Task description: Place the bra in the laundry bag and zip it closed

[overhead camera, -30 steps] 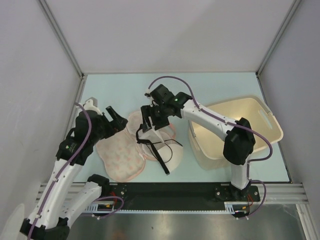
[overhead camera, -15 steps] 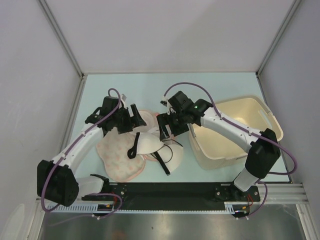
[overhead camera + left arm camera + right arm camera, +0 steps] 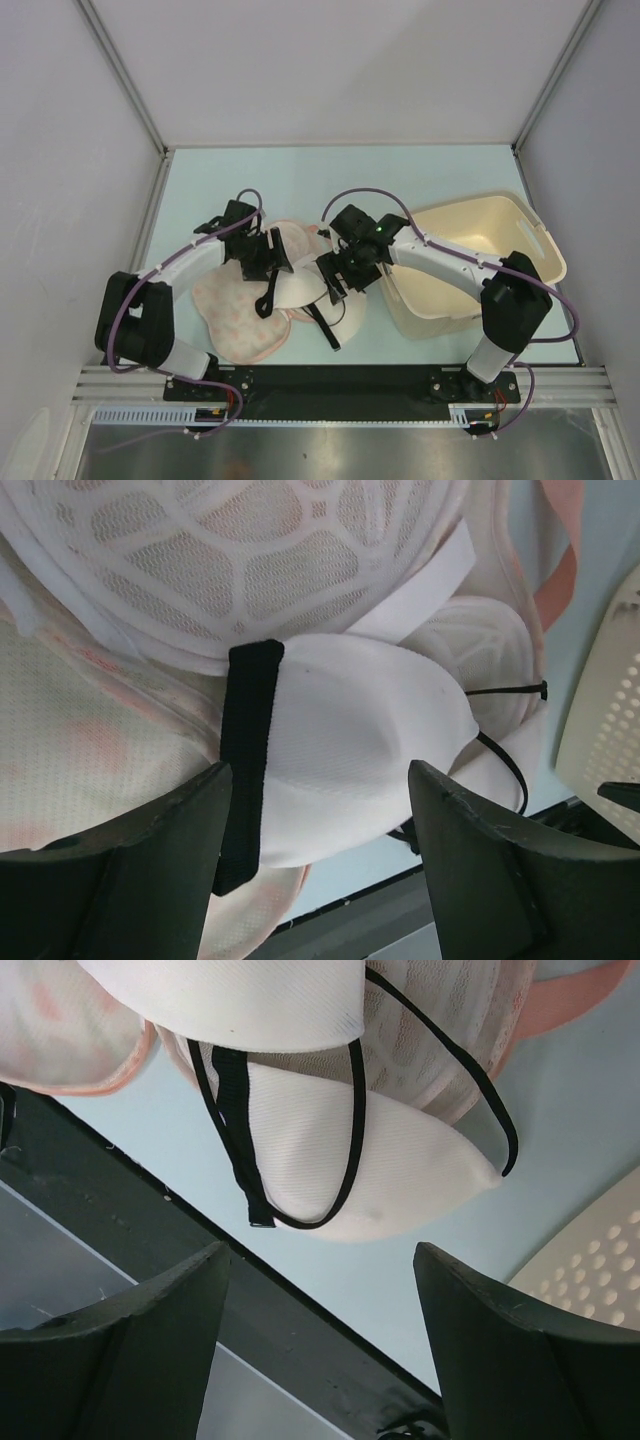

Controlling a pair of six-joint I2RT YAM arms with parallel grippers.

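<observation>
The left gripper (image 3: pixel 319 772) hovered with jaws released over the bra (image 3: pixel 362 728), which lay on the laundry bag (image 3: pixel 238 322); the right gripper (image 3: pixel 320 1255) also had its jaws released.

Right gripper (image 3: pixel 320 1290) spread wide, gripping nothing. Beyond it, bra (image 3: pixel 400 1160) cup with black straps (image 3: pixel 235 1120) overlaps laundry bag (image 3: pixel 560 1000) on table (image 3: pixel 560 1110); basket (image 3: pixel 600 1260) at right.

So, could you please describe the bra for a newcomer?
Start at the cream basket on the right. Left of it lies the peach laundry bag; the bra overlaps its right edge, the only cream-white piece with thin black straps.
</observation>
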